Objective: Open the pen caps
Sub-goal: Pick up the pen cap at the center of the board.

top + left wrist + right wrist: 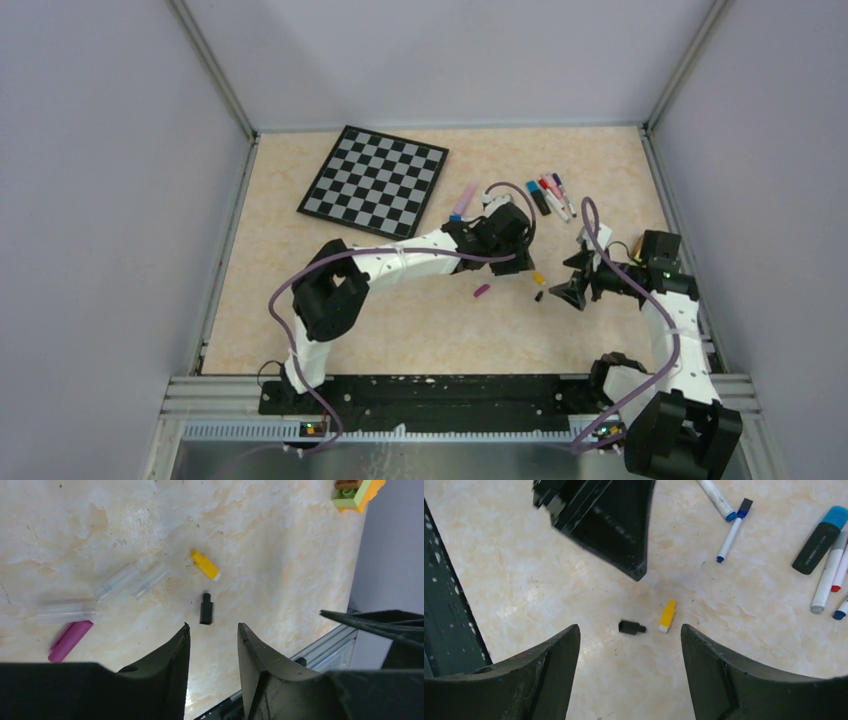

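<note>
Both hanging empty — left fingers (172,660) half open, right fingers (549,665) wide — black cap (205,608) at left's twelve o'clock possibly skidding if clipped.

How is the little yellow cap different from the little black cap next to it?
The yellow cap is bright yellow with a white end, while the black cap is black all over. The yellow cap looks a bit longer. The black cap has a thinner stub at one end. They also point different ways. Both are small and lie loose on the table, close together but not touching, and neither is on a pen.
</note>
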